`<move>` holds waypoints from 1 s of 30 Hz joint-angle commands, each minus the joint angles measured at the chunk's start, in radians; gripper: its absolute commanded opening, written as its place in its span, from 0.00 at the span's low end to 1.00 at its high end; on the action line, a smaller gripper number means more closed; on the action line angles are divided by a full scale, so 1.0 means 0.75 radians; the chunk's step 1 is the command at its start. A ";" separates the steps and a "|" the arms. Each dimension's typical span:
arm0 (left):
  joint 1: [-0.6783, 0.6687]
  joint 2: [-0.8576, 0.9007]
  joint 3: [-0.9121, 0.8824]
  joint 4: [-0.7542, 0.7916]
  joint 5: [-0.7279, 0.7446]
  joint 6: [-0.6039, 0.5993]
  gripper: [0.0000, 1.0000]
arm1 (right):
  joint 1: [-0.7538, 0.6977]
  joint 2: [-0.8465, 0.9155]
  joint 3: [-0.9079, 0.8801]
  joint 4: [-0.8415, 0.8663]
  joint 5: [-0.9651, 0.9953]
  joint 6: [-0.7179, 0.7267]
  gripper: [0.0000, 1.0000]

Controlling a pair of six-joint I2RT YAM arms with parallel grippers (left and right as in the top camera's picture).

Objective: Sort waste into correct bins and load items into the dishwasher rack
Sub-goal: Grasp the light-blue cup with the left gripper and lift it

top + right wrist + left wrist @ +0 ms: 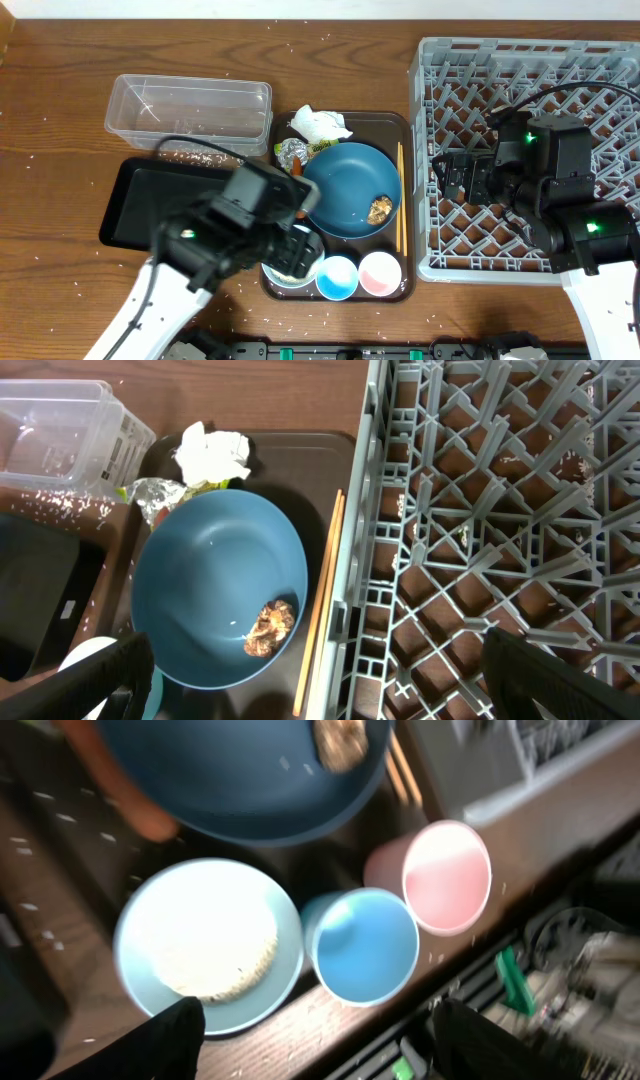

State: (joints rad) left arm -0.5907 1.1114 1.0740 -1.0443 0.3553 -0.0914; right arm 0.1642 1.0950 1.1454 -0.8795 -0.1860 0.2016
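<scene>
Wooden table (60, 120), flecked with white grains. My left gripper (315, 1012) has its fingers (170, 1040) spread wide with nothing between them. It hangs above the bowl (150, 920) and the blue cup (360, 945) just beside it, with the pink cup (447, 877) next along. The bowl holds a flat patch of rice (215, 955).

Beyond sits the plate (240, 790), carrying a brown lump (268, 628). All of these stand on a brown tray (405, 125), with the tissue (320, 123) and foil ball (291, 152) at its far end. Chopsticks (401, 195) lie along its rack side.

My right gripper (318, 645), fingers likewise wide and empty, hovers over the bare rack (530, 70), near its left wall.

I judge I am lining up on the bowl, with nothing sorted yet. The next move calls for closing on its rim, keeping it level, then tipping the rice into the tub (190, 110) or the black tray (135, 205). I cannot tell which bin is right.
</scene>
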 commanded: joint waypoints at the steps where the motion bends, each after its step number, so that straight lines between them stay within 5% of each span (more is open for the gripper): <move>1: -0.116 0.055 -0.027 -0.008 -0.134 -0.063 0.74 | -0.018 0.004 0.026 -0.003 0.008 0.010 0.99; 10: -0.301 0.260 -0.035 0.043 -0.286 -0.076 0.72 | -0.018 0.005 0.026 -0.011 0.007 0.010 0.99; 15: -0.303 0.393 -0.050 0.058 -0.281 -0.080 0.57 | -0.018 0.005 0.026 -0.030 0.008 0.010 0.99; 30: -0.303 0.445 -0.196 0.205 -0.268 -0.143 0.57 | -0.018 0.006 0.026 -0.046 0.009 0.009 0.99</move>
State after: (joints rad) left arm -0.8146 1.4456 0.9722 -0.8951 0.1574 -0.1680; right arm 0.1642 1.0958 1.1454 -0.9154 -0.1856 0.2016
